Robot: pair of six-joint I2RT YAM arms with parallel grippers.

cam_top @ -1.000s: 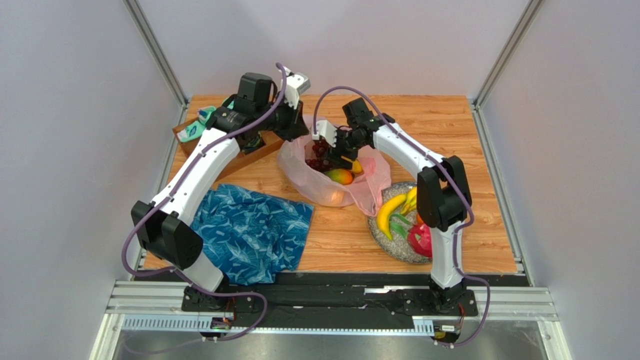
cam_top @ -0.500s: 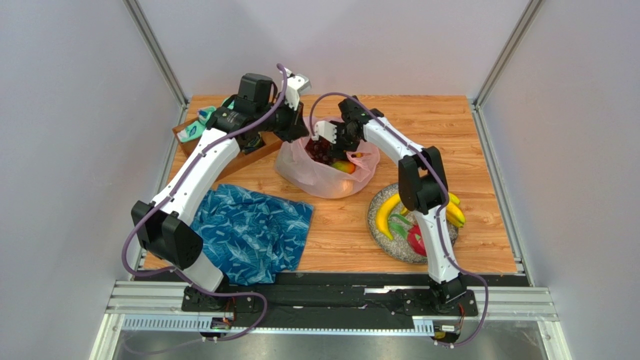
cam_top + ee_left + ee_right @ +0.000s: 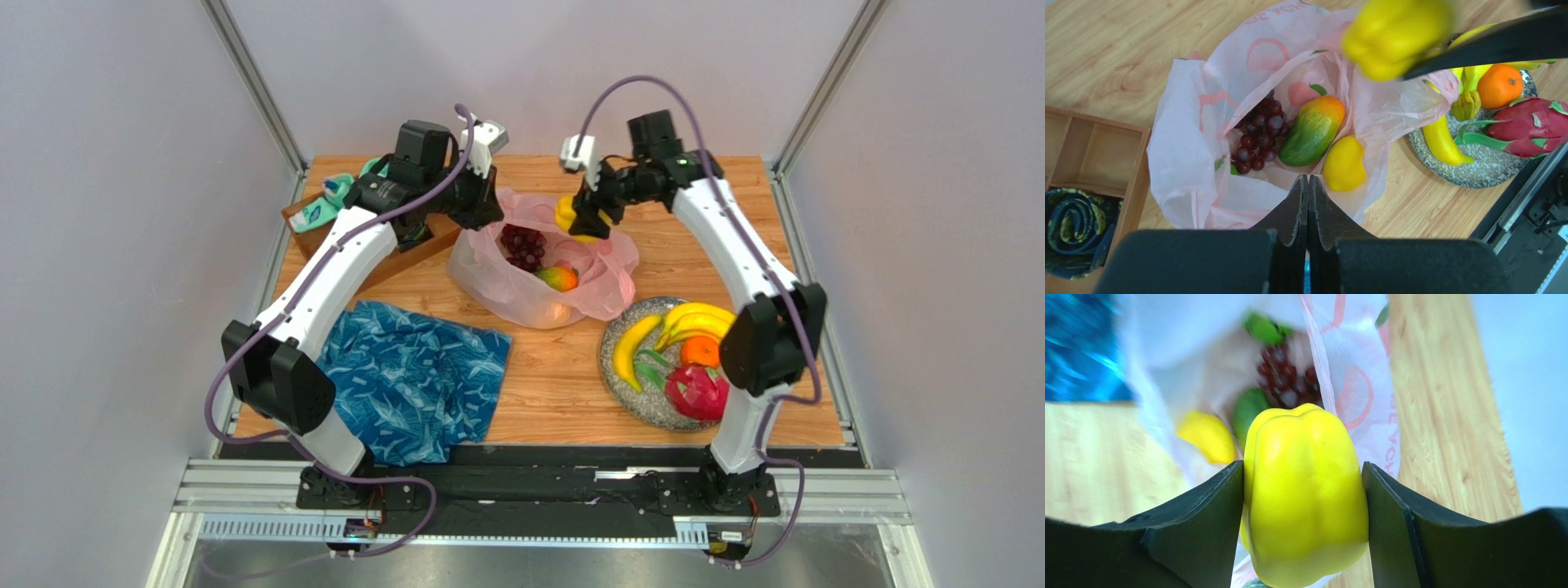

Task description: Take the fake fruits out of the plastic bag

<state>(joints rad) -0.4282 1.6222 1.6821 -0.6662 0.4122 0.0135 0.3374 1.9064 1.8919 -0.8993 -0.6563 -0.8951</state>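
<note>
My right gripper (image 3: 586,216) (image 3: 1303,467) is shut on a yellow pepper (image 3: 568,217) (image 3: 1306,502) and holds it in the air just above the far right rim of the pale-pink plastic bag (image 3: 515,300) (image 3: 1183,141). Dark grapes (image 3: 521,245) (image 3: 1257,138), a mango (image 3: 558,278) (image 3: 1312,130) and a lemon (image 3: 1344,163) lie inside the bag. My left gripper (image 3: 481,223) (image 3: 1308,179) is shut and empty in the air above the bag's left rim. Bananas (image 3: 662,331), an orange (image 3: 700,352) and a dragon fruit (image 3: 696,392) rest on the speckled plate (image 3: 613,374).
A blue leaf-patterned cloth (image 3: 411,380) lies at the front left. A wooden box (image 3: 423,243) (image 3: 1088,147) with a rolled teal cloth stands at the back left, behind my left arm. Bare wood shows right of the plate and behind the bag.
My right gripper has risen out of the bag with the yellow pepper and swung back and to the right. The bag's mouth has shifted a little. My left gripper stays shut.
</note>
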